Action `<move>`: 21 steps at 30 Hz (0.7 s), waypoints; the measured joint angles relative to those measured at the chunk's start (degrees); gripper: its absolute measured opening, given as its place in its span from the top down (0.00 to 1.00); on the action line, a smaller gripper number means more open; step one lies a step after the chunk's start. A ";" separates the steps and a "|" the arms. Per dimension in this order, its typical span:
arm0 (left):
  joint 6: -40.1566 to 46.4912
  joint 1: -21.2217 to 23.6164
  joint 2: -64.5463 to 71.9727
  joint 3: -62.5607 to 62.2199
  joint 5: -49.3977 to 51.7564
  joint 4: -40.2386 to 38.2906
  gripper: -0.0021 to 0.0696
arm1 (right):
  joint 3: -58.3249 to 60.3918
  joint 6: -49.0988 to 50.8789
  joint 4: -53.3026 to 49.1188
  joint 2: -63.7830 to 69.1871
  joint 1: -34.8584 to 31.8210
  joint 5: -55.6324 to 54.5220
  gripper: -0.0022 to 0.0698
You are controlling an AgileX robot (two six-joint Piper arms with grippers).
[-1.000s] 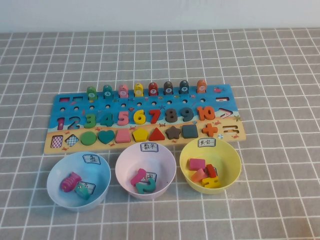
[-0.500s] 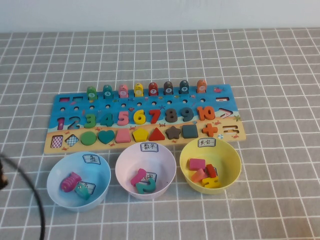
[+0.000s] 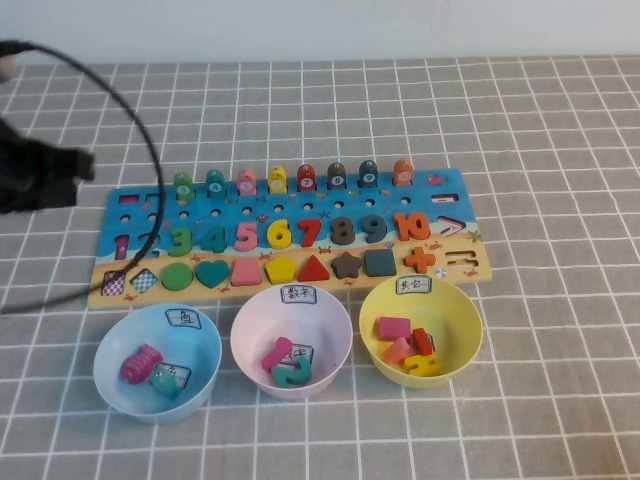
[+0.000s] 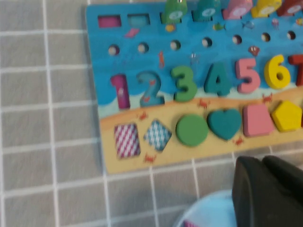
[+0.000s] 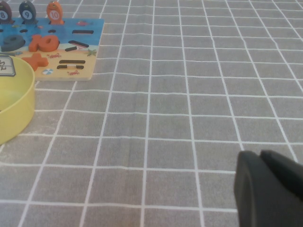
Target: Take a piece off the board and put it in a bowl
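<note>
The blue puzzle board (image 3: pixel 460 185) lies mid-table with fish pegs, numbers and shapes in it. In the left wrist view the board (image 4: pixel 137 61) shows the green circle (image 4: pixel 191 130) and the teal heart (image 4: pixel 225 124) in its front row. In front of it stand the blue bowl (image 3: pixel 115 355), the pink bowl (image 3: pixel 250 330) and the yellow bowl (image 3: pixel 460 310), each holding pieces. My left gripper (image 3: pixel 85 165) hovers shut and empty by the board's left end. In its wrist view the left gripper (image 4: pixel 265 163) sits over the blue bowl's rim (image 4: pixel 208 210). My right gripper (image 5: pixel 260 158) is shut and empty over bare cloth.
A grey checked cloth covers the table. A black cable (image 3: pixel 150 160) arcs from my left arm over the board's left end. The right wrist view shows the yellow bowl's wall (image 5: pixel 14 113) and the board's right end (image 5: pixel 71 52).
My left arm has risen from the lower left edge and swung forward, and now hangs by the board's left end. The board, bowls and pieces have not moved.
</note>
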 joint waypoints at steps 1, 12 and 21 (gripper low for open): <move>-0.03 -0.34 2.34 -2.25 0.60 0.11 0.98 | 0.00 0.00 0.00 0.00 0.00 0.00 0.99; -5.28 -10.01 29.82 -34.47 15.77 8.91 0.98 | 0.00 0.00 0.00 0.00 0.00 0.00 0.99; -7.92 -11.70 39.61 -47.63 21.22 10.73 0.98 | 0.00 0.00 0.00 0.00 0.00 0.00 0.99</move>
